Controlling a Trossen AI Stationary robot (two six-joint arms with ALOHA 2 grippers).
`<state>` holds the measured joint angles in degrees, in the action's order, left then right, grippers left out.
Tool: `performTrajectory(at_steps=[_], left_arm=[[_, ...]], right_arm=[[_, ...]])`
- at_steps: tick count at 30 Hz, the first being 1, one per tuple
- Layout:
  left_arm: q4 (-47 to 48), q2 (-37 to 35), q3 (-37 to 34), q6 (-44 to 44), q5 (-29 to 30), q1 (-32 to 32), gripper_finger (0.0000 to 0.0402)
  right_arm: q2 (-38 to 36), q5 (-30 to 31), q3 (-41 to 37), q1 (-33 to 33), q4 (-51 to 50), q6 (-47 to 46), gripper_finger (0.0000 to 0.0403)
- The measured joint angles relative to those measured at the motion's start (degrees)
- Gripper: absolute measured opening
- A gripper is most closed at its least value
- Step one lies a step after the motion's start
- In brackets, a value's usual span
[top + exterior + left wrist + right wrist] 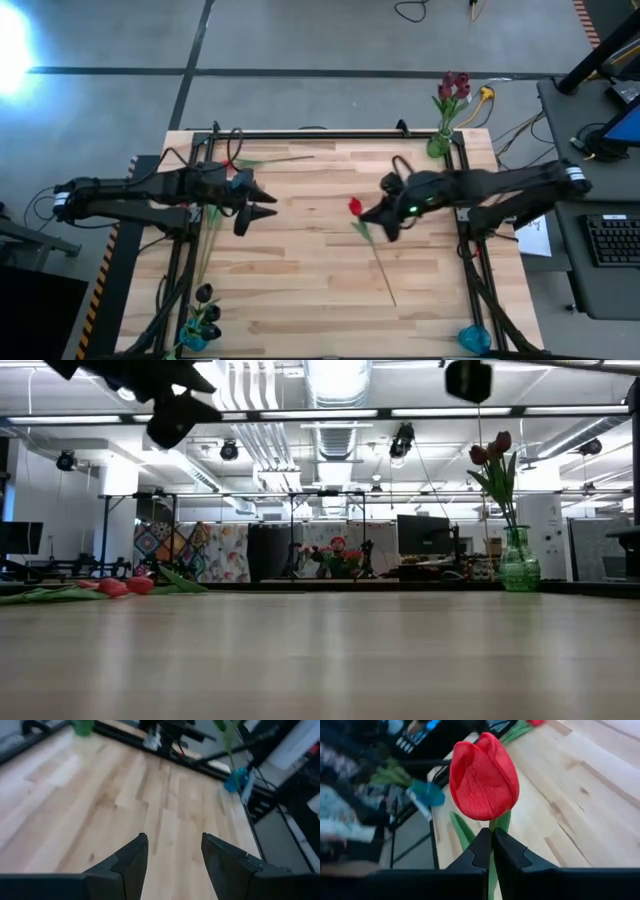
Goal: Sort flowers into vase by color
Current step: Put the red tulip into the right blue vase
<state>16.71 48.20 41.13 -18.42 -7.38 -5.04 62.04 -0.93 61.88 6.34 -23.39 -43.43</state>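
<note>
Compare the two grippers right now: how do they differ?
The right gripper is shut on the red flower just under its head; the left gripper is open and holds nothing. The right one sits right of the table's middle, the left one near the left edge. Both have dark fingers.

No legible text, label, brand, number or sign appears in any view; the papers and screens beside the tabletop (pixel 300 250) and in the room beyond are too small to read.
</note>
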Motion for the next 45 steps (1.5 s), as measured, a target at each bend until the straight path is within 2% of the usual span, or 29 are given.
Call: performTrajectory(at_steps=[5, 11, 16, 21, 27, 31, 36, 45], left_arm=[[-1.36, 3.04, 5.12, -6.91, 2.65, 0.02, 0.0173], [-3.36, 6.63, 10.2, -5.7, -0.48, 2.46, 0.0173], [-11.08, 9.09, 13.01, -6.88, -1.69, 3.73, 0.0173], [-11.71, 10.69, 14.98, -9.04, -2.65, 4.04, 0.0173], [-11.74, 12.02, 15.07, -10.85, -2.52, 4.15, 0.0173], [-13.07, 13.11, 15.03, -11.08, -2.32, 4.13, 0.0173], [-14.71, 14.18, 15.03, -10.75, -2.14, 4.13, 0.0173], [-16.89, 16.8, 15.03, -11.45, -2.1, 4.15, 0.0173]], right_arm=[[-7.55, -6.21, 0.44, 0.02, -3.24, 9.63, 0.0009], [-16.37, -20.45, -2.12, 0.05, -1.08, 21.33, 0.0009], [-20.53, -34.39, -5.43, 0.73, 2.82, 23.94, 0.0009], [-23.17, -40.74, -9.5, 4.48, 9.44, 24.89, 0.0009], [-27.78, -42.16, -15.89, 12.54, 15.57, 26.91, 0.0009], [-30.41, -42.18, -20.01, 17.41, 21.67, 22.8, 0.0009], [-31.92, -38.02, -21.83, 22.21, 24.74, 20.9, 0.0009], [-29.61, -33.25, -21.83, 31.54, 25.67, 21.94, 0.0009]])
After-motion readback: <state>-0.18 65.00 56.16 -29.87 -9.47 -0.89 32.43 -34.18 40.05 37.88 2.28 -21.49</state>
